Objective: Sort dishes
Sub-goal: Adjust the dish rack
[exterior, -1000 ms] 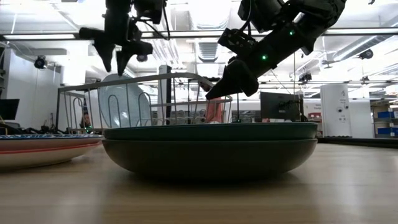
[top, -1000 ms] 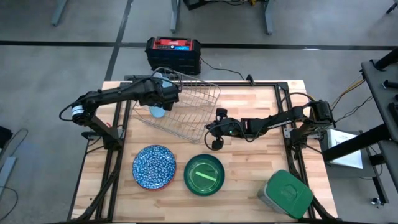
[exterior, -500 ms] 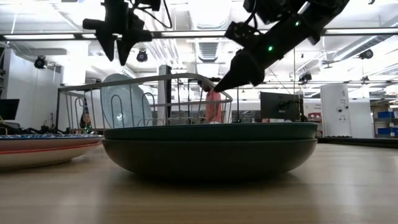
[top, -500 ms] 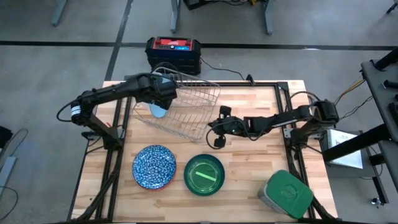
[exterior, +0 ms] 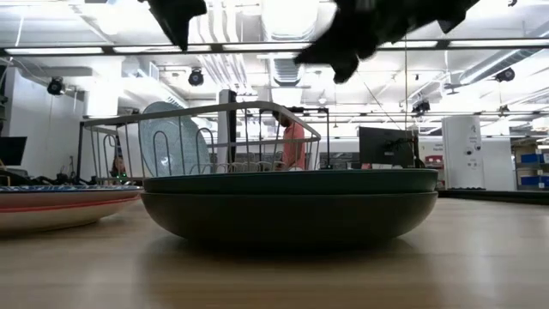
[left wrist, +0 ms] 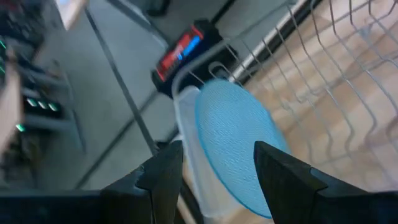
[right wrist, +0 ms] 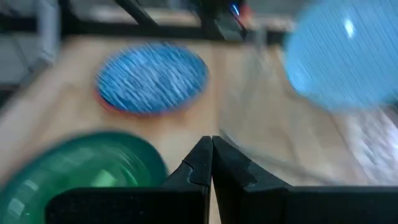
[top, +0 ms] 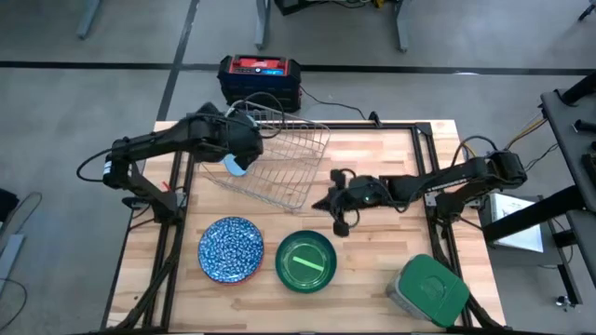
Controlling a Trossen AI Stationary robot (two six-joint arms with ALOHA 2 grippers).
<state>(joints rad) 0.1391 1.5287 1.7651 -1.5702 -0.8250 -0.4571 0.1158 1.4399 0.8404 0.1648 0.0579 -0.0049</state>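
Dishes first: we see a light blue plate (top: pixel 237 166) standing on edge in the wire rack (top: pixel 279 172) at the rack's left end, rack sitting at the back-left of the wooden table (top: pixel 391 242). Left wrist view shows the same plate (left wrist: pixel 233 146) upright between the wires, with a paler dish just behind it that we can't identify. Blue patterned plate (top: pixel 230 249) with a reddish rim lies flat at the front left of the table; dark green bowl (top: pixel 305 261) sits just beside it to the right, not touching. Low view puts the bowl (exterior: pixel 292 206) closest to the camera, patterned plate (exterior: pixel 60 206) at its left, rack behind both. Left gripper (top: pixel 244 140) hangs above the blue plate in the rack, fingers (left wrist: pixel 165 174) spread apart with nothing between them. Right gripper (top: pixel 341 228) is over bare table between the rack and the green bowl, fingers (right wrist: pixel 202 165) pressed together, holding nothing. Square grey container with green lid (top: pixel 428 290) sits at the front right corner, well apart from the dishes.
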